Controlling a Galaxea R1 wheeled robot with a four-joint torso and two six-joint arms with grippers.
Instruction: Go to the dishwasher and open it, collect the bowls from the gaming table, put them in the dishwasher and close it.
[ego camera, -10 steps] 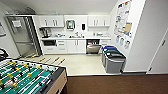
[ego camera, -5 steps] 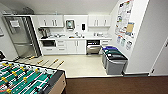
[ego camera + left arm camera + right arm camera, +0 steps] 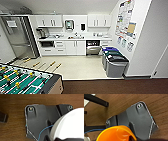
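kitchenette ahead: dishwasher (image 3: 93,47) under the counter (image 3: 75,39), door seemingly open; bins (image 3: 114,62) to its right, football table (image 3: 25,81) near left. orange bowl (image 3: 115,134) sits close by my right end effector, white bowl (image 3: 70,125) by my left; grips i cannot tell.

Left wrist cam: you're looking down at a dark wood-grain floor (image 3: 13,131); the robot's own dark plate (image 3: 37,122) sits mid-frame with a thin blue cable (image 3: 43,130) running across it; a large round white object (image 3: 70,125) overlaps the plate's edge, close to the lens; you can't tell what it is, or whether it's held; a small dark block (image 3: 2,117) lies on the floor, well apart from the plate.
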